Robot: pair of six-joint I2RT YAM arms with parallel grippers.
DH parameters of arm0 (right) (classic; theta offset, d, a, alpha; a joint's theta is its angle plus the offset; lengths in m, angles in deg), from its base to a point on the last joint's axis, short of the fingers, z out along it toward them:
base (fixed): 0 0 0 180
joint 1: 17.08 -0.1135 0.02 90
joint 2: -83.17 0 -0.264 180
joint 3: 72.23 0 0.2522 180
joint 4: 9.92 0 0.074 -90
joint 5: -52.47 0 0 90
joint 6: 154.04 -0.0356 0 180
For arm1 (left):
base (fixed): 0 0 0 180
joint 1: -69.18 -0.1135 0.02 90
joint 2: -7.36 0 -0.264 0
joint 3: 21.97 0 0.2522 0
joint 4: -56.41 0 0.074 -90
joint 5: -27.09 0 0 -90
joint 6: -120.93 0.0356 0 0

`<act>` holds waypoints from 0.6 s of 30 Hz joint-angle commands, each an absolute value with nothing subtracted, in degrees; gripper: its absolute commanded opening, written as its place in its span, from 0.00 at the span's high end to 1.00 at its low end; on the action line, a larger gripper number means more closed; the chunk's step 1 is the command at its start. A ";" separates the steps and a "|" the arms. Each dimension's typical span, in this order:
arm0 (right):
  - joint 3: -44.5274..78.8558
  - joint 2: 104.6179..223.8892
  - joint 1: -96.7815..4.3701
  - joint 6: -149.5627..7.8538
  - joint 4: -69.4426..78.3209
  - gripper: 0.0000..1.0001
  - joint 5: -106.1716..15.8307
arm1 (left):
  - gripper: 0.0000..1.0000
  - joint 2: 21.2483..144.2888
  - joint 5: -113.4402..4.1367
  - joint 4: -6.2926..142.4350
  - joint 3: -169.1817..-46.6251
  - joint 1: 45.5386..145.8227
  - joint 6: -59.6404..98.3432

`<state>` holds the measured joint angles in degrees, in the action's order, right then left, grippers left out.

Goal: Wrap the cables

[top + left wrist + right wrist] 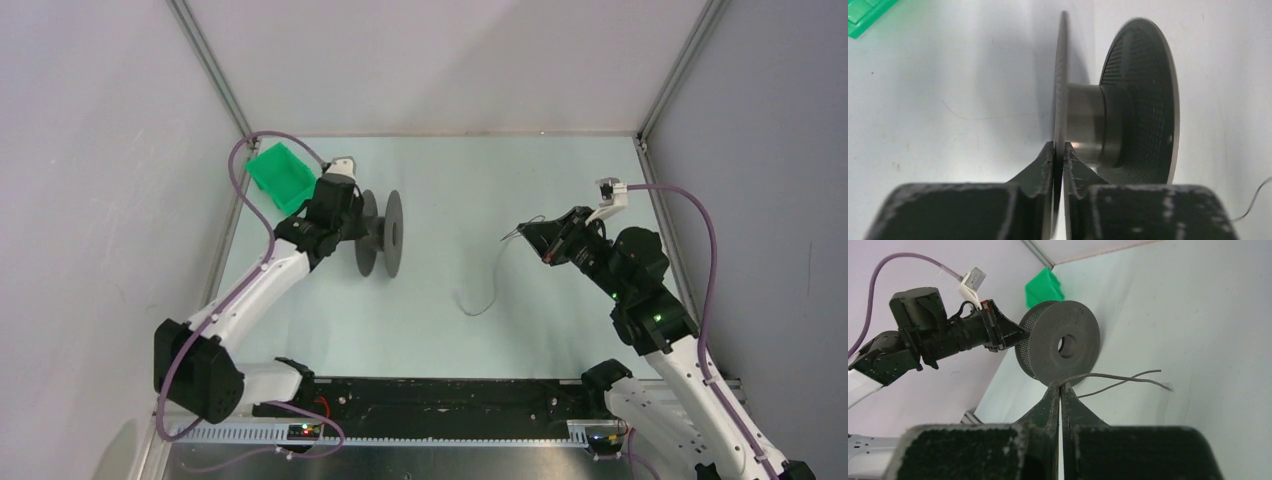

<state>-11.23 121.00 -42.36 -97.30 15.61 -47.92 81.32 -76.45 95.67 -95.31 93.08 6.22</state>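
A: What is held by the left gripper [1058, 151]?

B: The near flange of a dark grey spool [381, 232] is pinched at its rim. The gripper is nearly closed, with only the thin disc between the fingers.

A: How is the spool set?

B: It is turned on its side, so that both perforated flanges stand upright and the hub runs level between them. Whether the flanges touch the worktop [450, 330] cannot be told.

A: And the right gripper [1060, 386]?

B: It is pressed almost fully together, and the thin grey cable [1098, 374] is caught at the fingertips. It is held well to the right of the spool, raised above the worktop, with its fingers aimed towards the spool's outer flange.

A: Where is the cable, then?

B: All of it is seen to the right of the spool and apart from it. From the fingertips two short strands are thrown out sideways in the right wrist view. In the top view a longer length is let down from the gripper in a loose curve, and its lower curl is laid on the worktop, between the spool and the right arm.

A: Is anything else seen near the spool?

B: A green bin [281, 177] is set behind and to the left of the spool, close by the left arm's wrist.
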 commanded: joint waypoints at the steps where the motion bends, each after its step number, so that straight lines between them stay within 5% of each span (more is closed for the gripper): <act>1: -11.73 120.70 -43.40 -101.80 14.11 1.00 -52.32 | 0.94 73.07 -74.38 98.08 -97.54 95.70 18.62; 8: -14.37 119.27 -52.16 -106.48 9.58 1.00 -48.38 | 1.00 64.52 -58.09 98.70 -91.70 99.58 33.22; 18: -14.82 120.53 -58.31 -110.68 7.21 1.00 -43.96 | 0.94 61.62 -54.29 99.75 -87.80 105.97 44.72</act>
<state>-14.59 120.30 -56.85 -108.20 10.91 -46.55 63.41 -56.74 102.69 -86.80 104.36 39.09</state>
